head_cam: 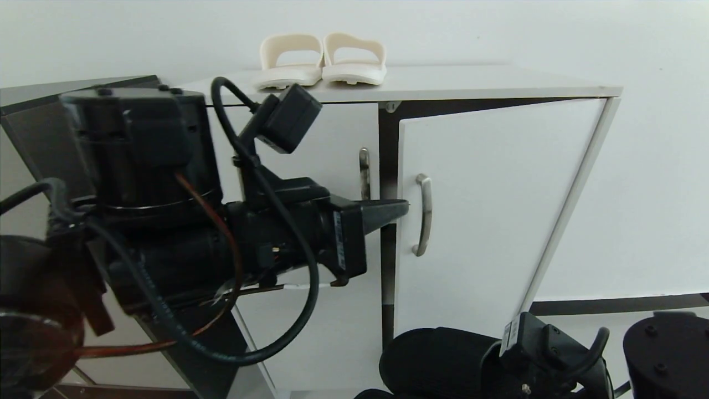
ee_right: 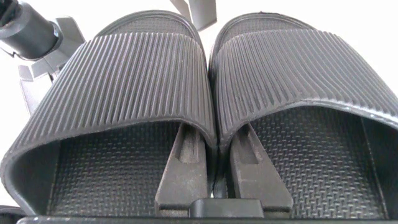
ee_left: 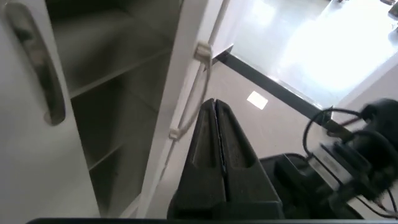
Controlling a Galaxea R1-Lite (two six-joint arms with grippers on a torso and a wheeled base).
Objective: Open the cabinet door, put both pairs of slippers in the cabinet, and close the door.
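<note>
Left gripper [ee_left: 215,106] has its jaws pressed together, the tip at the edge of the ajar right door [head_cam: 498,210], with the door handle [head_cam: 424,213] just beyond it. Cabinet [head_cam: 471,83] shelves show past those jaws. Right gripper [ee_right: 214,127] is clamped on the black slippers [ee_right: 143,74], one finger inside each and the inner walls pinched between. Cream slippers [head_cam: 324,61] sit on the cabinet top, well above the left jaws.

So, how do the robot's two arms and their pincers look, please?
Both arms are black. The left arm has thick round joints, a ribbed black cable, a reddish wire and a small box camera. Its pincer is a tapered black wedge. The right arm bears a white label.
</note>
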